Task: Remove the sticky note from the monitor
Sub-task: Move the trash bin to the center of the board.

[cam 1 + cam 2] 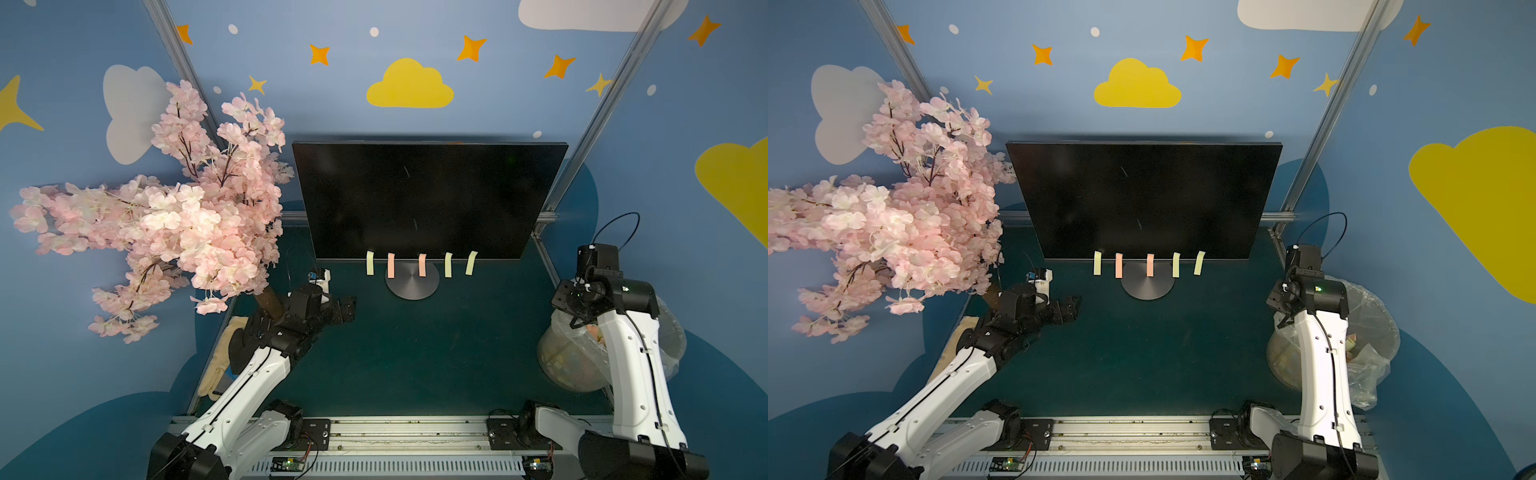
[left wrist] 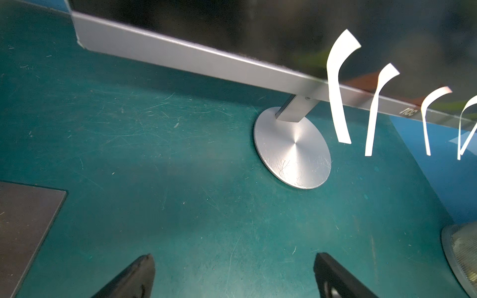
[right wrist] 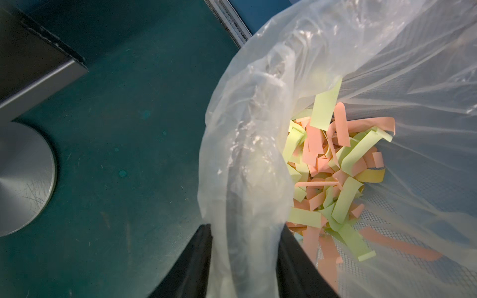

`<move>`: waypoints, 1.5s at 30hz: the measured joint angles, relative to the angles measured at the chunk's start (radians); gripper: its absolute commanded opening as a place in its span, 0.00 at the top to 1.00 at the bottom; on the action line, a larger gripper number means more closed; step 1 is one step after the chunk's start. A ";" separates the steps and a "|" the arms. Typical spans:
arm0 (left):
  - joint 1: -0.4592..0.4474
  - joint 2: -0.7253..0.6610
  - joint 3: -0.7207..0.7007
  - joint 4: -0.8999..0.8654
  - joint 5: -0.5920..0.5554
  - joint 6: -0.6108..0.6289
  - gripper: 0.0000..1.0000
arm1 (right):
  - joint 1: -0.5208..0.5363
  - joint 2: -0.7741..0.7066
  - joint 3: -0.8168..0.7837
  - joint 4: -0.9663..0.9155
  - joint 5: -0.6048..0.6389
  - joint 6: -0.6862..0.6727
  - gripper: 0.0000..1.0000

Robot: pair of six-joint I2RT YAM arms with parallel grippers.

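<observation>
Both top views: sticky notes (image 1: 422,264) hung along lower edge of monitor (image 1: 428,199), bench (image 1: 415,365) rear centre; judged light, limp; free tails to be pinched. Left gripper (image 2: 233,258) spread wide, empty; right gripper (image 3: 245,229) partly apart, holding the bin's liner-covered rim.

The monitor (image 1: 428,199) is black, its round stand (image 1: 411,286) brushed silver-grey. The sticky notes (image 1: 422,264) are pale yellow-green and salmon. The table (image 1: 415,353) is dark teal, the blossom tree (image 1: 174,216) pink, the walls (image 1: 374,116) blue with yellow and white clouds and orange stars. Strips (image 3: 325,111) in the clear bin liner (image 3: 245,129) show the same two colours.
</observation>
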 measured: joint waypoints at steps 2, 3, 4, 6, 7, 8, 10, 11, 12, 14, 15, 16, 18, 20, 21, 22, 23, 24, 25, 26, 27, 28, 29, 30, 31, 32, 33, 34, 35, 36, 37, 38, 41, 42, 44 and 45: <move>0.000 0.002 0.000 0.002 0.003 -0.005 0.00 | 0.000 0.000 0.000 0.003 -0.006 -0.004 0.79; 0.000 0.004 0.000 0.002 0.003 -0.006 0.00 | 0.000 0.000 0.000 0.005 -0.014 -0.011 0.82; 0.000 0.005 0.000 0.003 0.003 -0.007 0.00 | 0.000 0.000 0.000 0.009 -0.021 -0.019 0.85; 0.000 0.007 0.000 0.005 0.004 -0.012 0.00 | 0.001 0.000 0.000 0.011 -0.033 -0.013 0.92; 0.000 0.008 0.000 0.007 0.006 -0.014 0.00 | 0.001 0.000 0.000 0.008 -0.035 -0.012 0.94; 0.000 0.009 0.000 0.008 0.007 -0.019 0.00 | -0.001 -0.002 0.000 0.009 -0.043 -0.014 0.95; 0.000 0.009 0.000 0.007 0.009 -0.024 0.00 | 0.000 -0.002 0.000 0.009 -0.052 -0.013 0.98; 0.000 0.009 0.000 0.008 0.010 -0.026 0.00 | 0.002 -0.002 0.000 0.009 -0.058 -0.013 0.99; 0.000 0.009 0.000 0.008 0.011 -0.027 0.00 | 0.003 -0.002 0.000 0.009 -0.063 -0.014 0.99; 0.000 0.009 0.000 0.008 0.013 -0.030 0.00 | 0.010 -0.002 0.000 0.009 -0.071 -0.013 1.00; 0.000 0.009 0.000 0.008 0.014 -0.031 0.00 | 0.016 -0.002 0.000 0.009 -0.075 -0.013 1.00; 0.000 0.009 0.000 0.008 0.015 -0.033 0.00 | 0.026 -0.002 0.000 0.009 -0.079 -0.013 1.00; 0.000 0.009 0.000 0.008 0.018 -0.037 0.00 | 0.054 -0.002 0.002 0.009 -0.088 -0.013 1.00; 0.000 0.009 0.000 0.008 0.022 -0.042 0.00 | 0.085 0.001 0.012 0.007 -0.103 -0.010 1.00; 0.000 0.009 0.000 0.008 0.023 -0.044 0.00 | 0.103 0.005 0.021 0.005 -0.114 -0.007 1.00; 0.000 0.009 0.000 0.008 0.025 -0.047 0.00 | 0.121 0.012 0.033 0.003 -0.124 -0.002 1.00; 0.000 0.009 0.000 0.008 0.026 -0.048 0.00 | 0.141 0.019 0.047 0.003 -0.133 0.003 1.00; 0.000 0.009 0.000 0.008 0.026 -0.049 0.00 | 0.158 0.027 0.058 0.003 -0.139 0.010 1.00; 0.000 0.009 0.000 0.008 0.026 -0.051 0.00 | 0.176 0.036 0.072 0.004 -0.145 0.014 1.00; 0.000 0.009 0.000 0.008 0.026 -0.053 0.00 | 0.192 0.043 0.082 0.005 -0.150 0.019 1.00; 0.000 0.009 0.000 0.008 0.026 -0.055 0.00 | 0.209 0.050 0.091 0.005 -0.153 0.024 1.00; 0.000 0.009 0.000 0.008 0.026 -0.056 0.00 | 0.224 0.056 0.098 0.005 -0.156 0.028 1.00; 0.000 0.009 -0.001 0.008 0.026 -0.059 0.00 | 0.240 0.063 0.105 0.006 -0.159 0.034 1.00; 0.000 0.009 -0.002 0.008 0.027 -0.060 0.00 | 0.253 0.068 0.108 0.008 -0.159 0.037 1.00; 0.000 0.009 -0.003 0.008 0.028 -0.063 0.00 | 0.267 0.074 0.109 0.011 -0.159 0.040 1.00; 0.000 0.009 -0.003 0.008 0.029 -0.066 0.00 | 0.278 0.079 0.111 0.012 -0.159 0.043 1.00; 0.000 0.009 -0.003 0.008 0.029 -0.067 0.00 | 0.290 0.085 0.111 0.014 -0.157 0.048 1.00; 0.000 0.010 -0.003 0.008 0.030 -0.068 0.00 | 0.299 0.090 0.111 0.016 -0.156 0.051 1.00; 0.000 0.010 -0.003 0.008 0.030 -0.070 0.00 | 0.308 0.096 0.111 0.018 -0.153 0.056 1.00; 0.000 0.011 -0.003 0.008 0.031 -0.071 0.00 | 0.316 0.100 0.111 0.021 -0.151 0.058 1.00; 0.000 0.011 -0.003 0.008 0.031 -0.073 0.00 | 0.325 0.106 0.111 0.022 -0.148 0.062 1.00; 0.000 0.012 -0.003 0.008 0.032 -0.074 0.00 | 0.332 0.109 0.111 0.024 -0.145 0.065 1.00; 0.000 0.019 -0.003 0.011 0.034 -0.081 0.00 | 0.356 0.121 0.111 0.034 -0.136 0.076 1.00; 0.000 0.022 -0.003 0.011 0.034 -0.083 0.00 | 0.364 0.124 0.111 0.037 -0.134 0.080 1.00; 0.000 0.024 -0.003 0.014 0.036 -0.089 0.00 | 0.383 0.129 0.111 0.045 -0.129 0.084 1.00; 0.000 0.025 -0.003 0.015 0.037 -0.090 0.00 | 0.392 0.132 0.111 0.048 -0.126 0.087 1.00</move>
